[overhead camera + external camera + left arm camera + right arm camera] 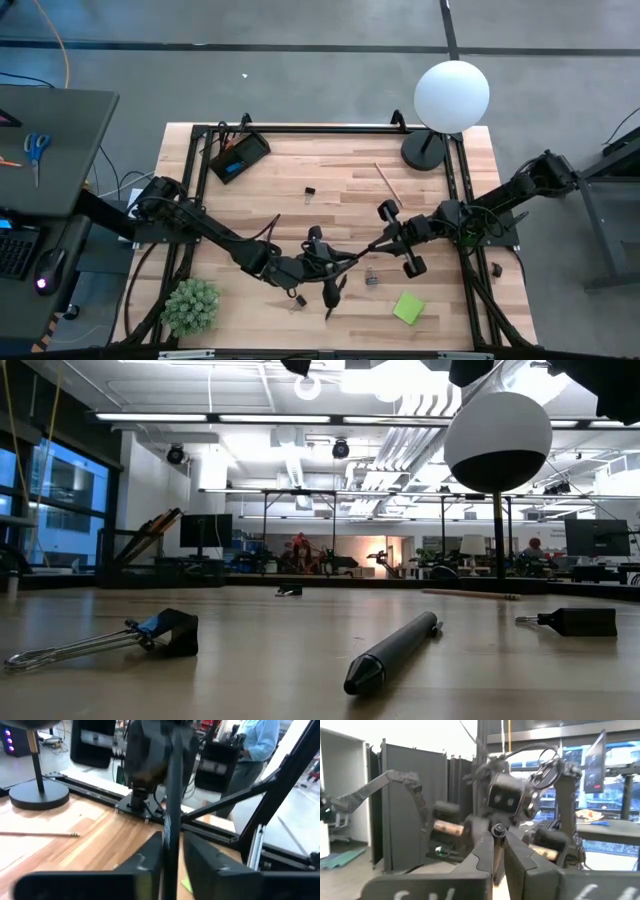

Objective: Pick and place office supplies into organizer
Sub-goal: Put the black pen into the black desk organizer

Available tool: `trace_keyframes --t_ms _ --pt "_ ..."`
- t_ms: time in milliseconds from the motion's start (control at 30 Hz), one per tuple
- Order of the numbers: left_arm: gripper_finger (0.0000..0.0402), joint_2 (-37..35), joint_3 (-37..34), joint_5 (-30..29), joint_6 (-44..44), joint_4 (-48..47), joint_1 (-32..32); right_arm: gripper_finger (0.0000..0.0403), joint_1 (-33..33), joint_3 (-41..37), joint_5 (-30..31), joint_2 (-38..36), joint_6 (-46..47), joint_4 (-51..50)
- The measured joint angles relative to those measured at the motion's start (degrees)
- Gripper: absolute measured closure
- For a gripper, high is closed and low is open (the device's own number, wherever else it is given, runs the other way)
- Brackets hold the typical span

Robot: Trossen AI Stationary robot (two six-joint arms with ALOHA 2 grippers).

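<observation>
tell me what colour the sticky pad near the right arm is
Green; the sticky pad shows best in the high view.

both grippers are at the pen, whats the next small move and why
Probably open the right gripper: it is shut with nothing in it, and the pen is still at the left gripper, so it isn't ready to carry it alone to the organizer.
</observation>
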Motion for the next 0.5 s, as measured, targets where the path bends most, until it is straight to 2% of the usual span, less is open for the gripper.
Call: trace_keyframes --t_ms 267,367,500 --pt "0.0203 0.07 -0.07 1.55 -3.1 -5.53 1.49 0.0395 -0.07 0.07 0.56 -0.07 -0.1 -0.78" --pt "0.0174 0.07 -0.07 1.95 -2.55 -5.58 1.95 0.0395 -0.23 0.07 0.64 -0.07 -0.06 -3.52" --pt "0.0162 0.07 -0.07 3.23 -2.85 -5.77 2.49 0.0395 -1.33 0.07 0.64 -0.04 1.02 -6.33"
